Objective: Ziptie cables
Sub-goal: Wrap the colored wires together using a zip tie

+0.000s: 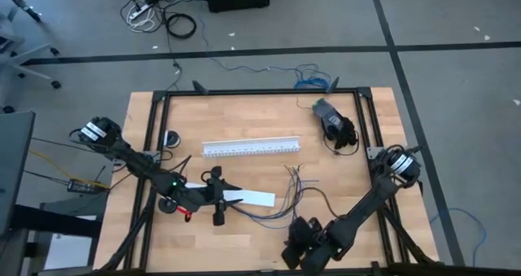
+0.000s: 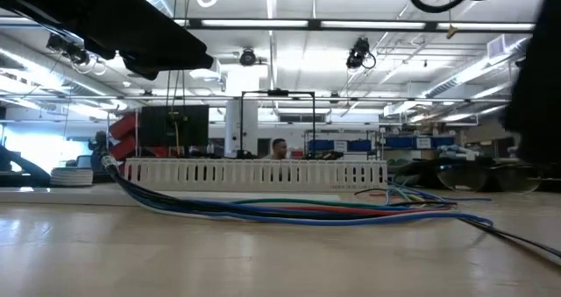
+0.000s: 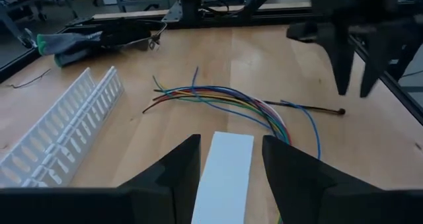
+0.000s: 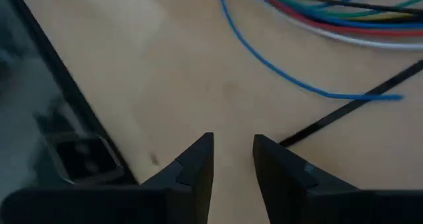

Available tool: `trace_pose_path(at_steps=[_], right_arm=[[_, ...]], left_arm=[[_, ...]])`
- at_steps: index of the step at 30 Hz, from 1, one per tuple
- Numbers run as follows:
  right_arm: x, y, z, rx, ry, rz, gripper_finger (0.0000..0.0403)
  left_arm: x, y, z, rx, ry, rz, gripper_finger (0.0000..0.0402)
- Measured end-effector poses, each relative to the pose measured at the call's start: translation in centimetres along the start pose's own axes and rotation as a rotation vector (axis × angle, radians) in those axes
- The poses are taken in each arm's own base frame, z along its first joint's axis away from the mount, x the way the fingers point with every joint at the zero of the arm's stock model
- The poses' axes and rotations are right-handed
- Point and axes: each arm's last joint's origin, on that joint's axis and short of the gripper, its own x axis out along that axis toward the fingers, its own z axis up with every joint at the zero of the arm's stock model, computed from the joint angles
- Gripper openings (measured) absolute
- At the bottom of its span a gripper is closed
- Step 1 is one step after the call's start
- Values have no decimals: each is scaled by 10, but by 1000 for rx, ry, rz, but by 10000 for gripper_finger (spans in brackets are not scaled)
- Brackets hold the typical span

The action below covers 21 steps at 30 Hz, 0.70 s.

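High view showed no readable writing; cables [image 1: 281,201] lay at table [image 1: 342,158] centre; right gripper [image 4: 232,159] at five o'clock, fingers parted over bare wood beside the ziptie [image 4: 350,110]; left gripper [image 3: 231,159] at eight o'clock, fingers spread, empty.

ziptie [image 4: 344,112] cut off at right wrist frame edge, near end hidden behind right gripper [image 4: 232,159]. cables [image 4: 344,19] blurred, run off frame. high view: ziptie shows as thin dark curve from cables toward right arm. low view: both arms only dark blurs along top.

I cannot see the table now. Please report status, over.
Left end effector open over white strip. Right end effector open, empty, near ziptie. Cables loose, not yet tied. Nothing blocking.
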Motion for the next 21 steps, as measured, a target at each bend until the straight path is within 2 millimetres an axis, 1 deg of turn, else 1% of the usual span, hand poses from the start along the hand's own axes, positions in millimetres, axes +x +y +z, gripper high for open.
trace_pose_path(at_steps=[3,6,15,21], right_arm=[[9,7,-6,-129,58,11,105],[15,5,-9,-215,66,-20,105],[10,7,-9,-295,46,-5,105],[10,4,-8,-402,38,-33,105]], left_arm=[[1,1,0,1,0,5,156],[1,2,0,1,-1,7,156],[1,2,0,-3,3,-8,156],[2,2,0,16,3,-8,156]])
